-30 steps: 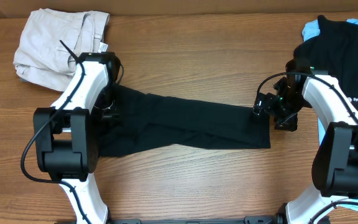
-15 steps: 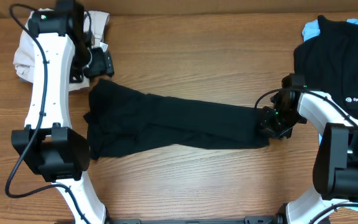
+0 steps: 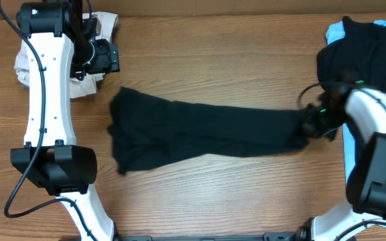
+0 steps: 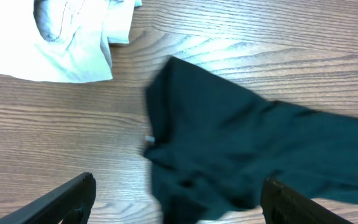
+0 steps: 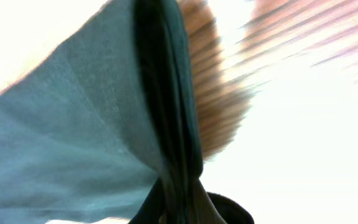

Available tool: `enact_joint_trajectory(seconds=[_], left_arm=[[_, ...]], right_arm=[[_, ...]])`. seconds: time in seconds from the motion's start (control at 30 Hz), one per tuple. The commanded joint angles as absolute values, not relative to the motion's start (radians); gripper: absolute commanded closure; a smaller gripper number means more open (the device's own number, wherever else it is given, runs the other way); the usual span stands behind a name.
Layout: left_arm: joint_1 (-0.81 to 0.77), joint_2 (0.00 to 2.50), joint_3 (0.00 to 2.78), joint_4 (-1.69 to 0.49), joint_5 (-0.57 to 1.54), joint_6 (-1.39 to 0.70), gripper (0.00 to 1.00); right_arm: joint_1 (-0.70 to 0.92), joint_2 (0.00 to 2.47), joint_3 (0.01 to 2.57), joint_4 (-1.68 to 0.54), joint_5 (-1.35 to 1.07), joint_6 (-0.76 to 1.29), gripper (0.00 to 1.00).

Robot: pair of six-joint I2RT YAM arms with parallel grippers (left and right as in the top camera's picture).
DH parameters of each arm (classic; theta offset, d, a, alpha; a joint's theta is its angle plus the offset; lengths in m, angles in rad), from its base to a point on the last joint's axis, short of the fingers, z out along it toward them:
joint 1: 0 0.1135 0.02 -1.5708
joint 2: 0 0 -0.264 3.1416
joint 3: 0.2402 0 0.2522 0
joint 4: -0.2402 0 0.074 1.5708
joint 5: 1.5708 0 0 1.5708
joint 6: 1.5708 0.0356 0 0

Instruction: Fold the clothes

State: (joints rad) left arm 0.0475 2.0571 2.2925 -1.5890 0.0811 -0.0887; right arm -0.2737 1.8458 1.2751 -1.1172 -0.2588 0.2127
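Overhead: black T-shirt (image 3: pixel 200 130) in right tool (image 3: pixel 310 125)

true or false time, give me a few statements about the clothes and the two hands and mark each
1. The right hand is shut on the black T-shirt. True.
2. The left hand holds the beige trousers. False: it is open and empty.
3. The black T-shirt lies on the beige trousers. False: they lie apart.
4. A light-blue garment shows beside the black pile at the right. True.
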Motion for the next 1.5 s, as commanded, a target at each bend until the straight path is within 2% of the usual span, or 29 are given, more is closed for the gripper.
enact_joint_trajectory(seconds=[0.0,0.23,0.5,0.67,0.93,1.0,1.07,1.13,1.37,1.47], left_arm=[[0.044,2.046,2.314,-1.592,0.051,-0.048,0.14],[0.044,2.046,2.314,-1.593,0.043,-0.049,0.13],[0.044,2.046,2.312,-1.585,0.046,-0.06,0.12],[0.044,2.046,2.31,-1.586,0.046,-0.068,0.12],[0.044,2.046,2.31,-1.586,0.045,-0.067,0.12],[0.044,2.046,2.31,-1.586,0.045,-0.067,0.12],[0.044,2.046,2.31,-1.586,0.046,-0.067,0.12],[0.044,2.047,2.31,-1.59,0.048,-0.067,0.11],[0.035,2.048,2.268,-1.633,0.15,-0.027,0.1],[0.018,2.048,2.188,-1.619,0.185,-0.002,0.09]], right_arm=[[-0.351,1.842,1.406,-1.192,-0.242,0.197,0.96],[-0.286,1.826,1.5,-1.316,-0.295,0.096,0.96],[0.016,1.825,1.491,-1.284,-0.325,0.113,0.95],[0.179,1.826,1.491,-1.195,-0.323,0.185,0.85],[0.361,1.84,1.491,-1.095,-0.305,0.241,0.76],[0.389,1.843,1.491,-1.09,-0.305,0.24,0.67],[0.413,1.843,1.492,-1.088,-0.31,0.24,0.35],[0.429,1.842,1.493,-1.094,-0.309,0.239,0.2],[0.373,1.826,1.531,-1.173,-0.308,0.236,0.02],[0.303,1.818,1.546,-1.196,-0.308,0.236,0.0]])
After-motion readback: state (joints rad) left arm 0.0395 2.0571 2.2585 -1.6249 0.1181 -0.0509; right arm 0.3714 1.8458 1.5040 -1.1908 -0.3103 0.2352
